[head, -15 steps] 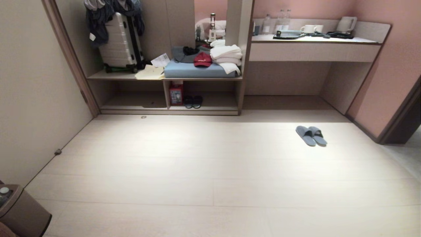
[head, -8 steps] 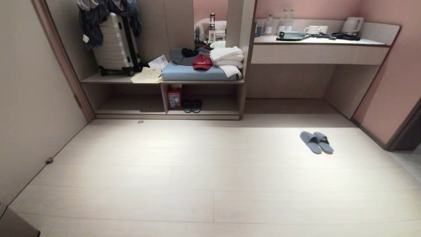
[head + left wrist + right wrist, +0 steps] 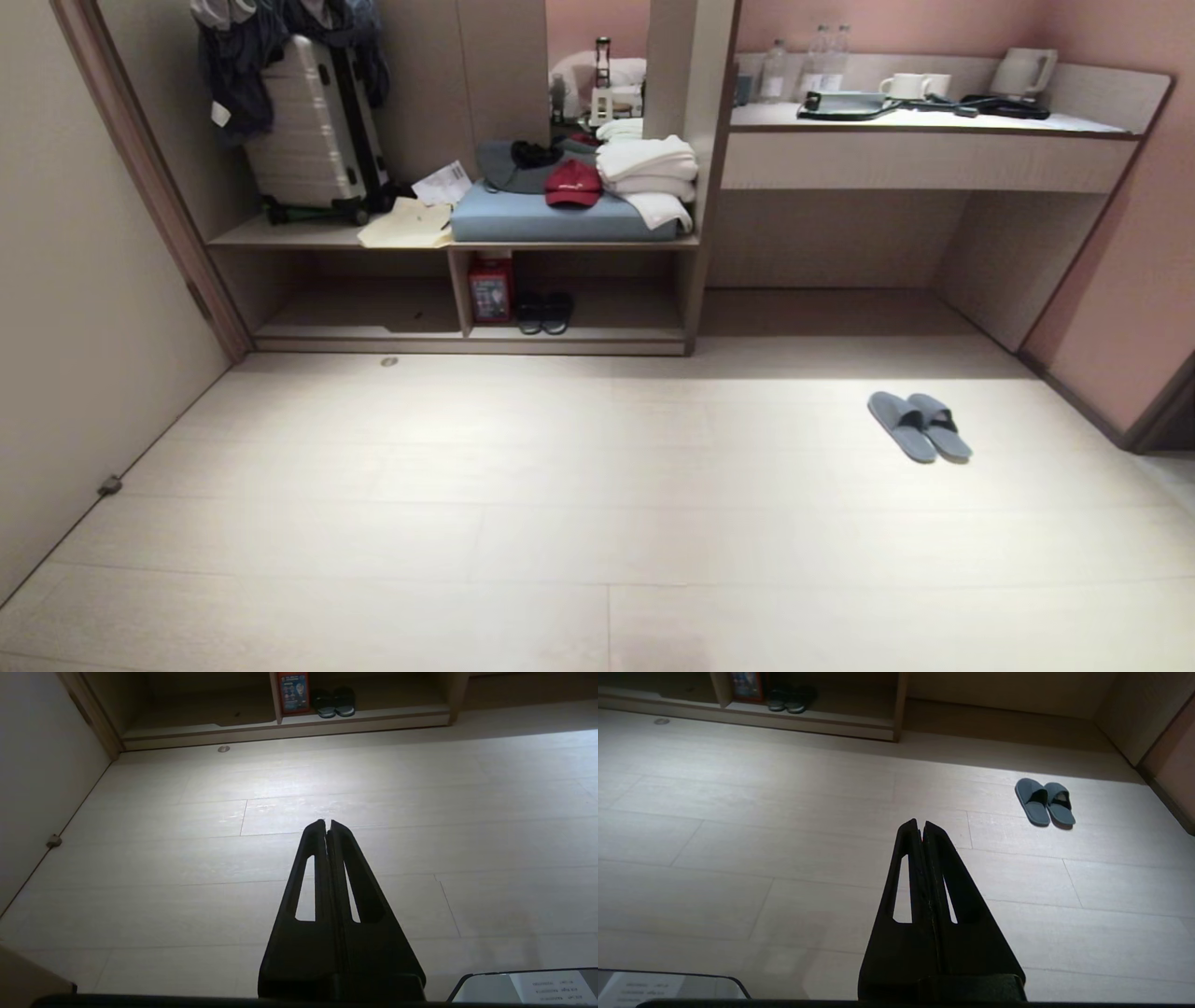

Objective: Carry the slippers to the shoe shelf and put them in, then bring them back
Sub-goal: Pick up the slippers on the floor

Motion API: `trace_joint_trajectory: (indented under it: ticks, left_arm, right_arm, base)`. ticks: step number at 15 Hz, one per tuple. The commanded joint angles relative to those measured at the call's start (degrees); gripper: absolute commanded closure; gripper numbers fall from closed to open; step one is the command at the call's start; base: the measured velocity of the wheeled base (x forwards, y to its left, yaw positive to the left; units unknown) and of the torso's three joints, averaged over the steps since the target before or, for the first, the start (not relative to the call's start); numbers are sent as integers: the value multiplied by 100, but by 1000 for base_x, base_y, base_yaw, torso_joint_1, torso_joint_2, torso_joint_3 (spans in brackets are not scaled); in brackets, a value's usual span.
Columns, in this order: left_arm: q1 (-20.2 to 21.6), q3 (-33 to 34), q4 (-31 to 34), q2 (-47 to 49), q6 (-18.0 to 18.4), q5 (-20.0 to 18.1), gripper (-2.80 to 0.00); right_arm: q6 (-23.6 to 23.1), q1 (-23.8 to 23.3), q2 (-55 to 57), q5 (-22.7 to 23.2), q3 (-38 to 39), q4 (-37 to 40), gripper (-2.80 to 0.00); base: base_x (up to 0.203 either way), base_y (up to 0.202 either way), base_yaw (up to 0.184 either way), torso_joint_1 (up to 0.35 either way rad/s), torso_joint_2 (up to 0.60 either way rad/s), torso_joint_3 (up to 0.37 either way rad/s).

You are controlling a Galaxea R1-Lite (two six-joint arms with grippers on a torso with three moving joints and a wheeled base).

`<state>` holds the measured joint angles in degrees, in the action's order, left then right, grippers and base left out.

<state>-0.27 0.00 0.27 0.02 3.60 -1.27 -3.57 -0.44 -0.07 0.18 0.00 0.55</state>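
Note:
The grey-blue slippers (image 3: 920, 427) lie side by side on the pale floor at the right, in front of the desk recess; the right wrist view shows the slippers (image 3: 1045, 801) too. The shoe shelf (image 3: 597, 308) is the low open compartment of the beige unit at the back, left of centre, also visible as the shoe shelf (image 3: 383, 704) in the left wrist view. My left gripper (image 3: 326, 822) and right gripper (image 3: 921, 822) are both shut and empty, held above bare floor, far from slippers and shelf. Neither arm appears in the head view.
Dark shoes (image 3: 544, 313) and a red box (image 3: 489, 289) stand in the shelf by its divider. Above lie a suitcase (image 3: 313, 135), a red cap (image 3: 572, 182) and folded towels (image 3: 649, 168). A desk counter (image 3: 934, 140) with cups is at the right. A wall (image 3: 65, 327) borders the left.
The whole scene has shifted down and spread outward in the head view: the camera has moved toward the unit. A brown bin at the lower left has left the frame.

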Motion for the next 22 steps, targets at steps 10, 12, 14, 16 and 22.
trace_joint_trajectory:
  ticks: [10,12,14,16,22]
  left_arm:
    - [0,9,0,6,-43,4,0]
    - [0,9,0,-2,-43,13,0]
    - [0,9,0,0,-35,4,0]
    - [0,9,0,-2,-43,4,0]
    - [0,9,0,-1,-43,6,0]
  right_arm:
    - [-3,0,-10,-1,0,7,0]
    - [6,0,-19,-1,0,7,0]
    - [6,0,-13,-1,0,7,0]
    - [6,0,-10,-1,0,7,0]
    - [6,0,-10,-1,0,7,0]
  base:
    - [194,0,0,3,0,4]
    - [194,0,1,2,-1,-3]
    - [196,0,-1,4,4,-3]
    - [195,0,-2,2,0,0]
    - [197,0,0,3,2,1]
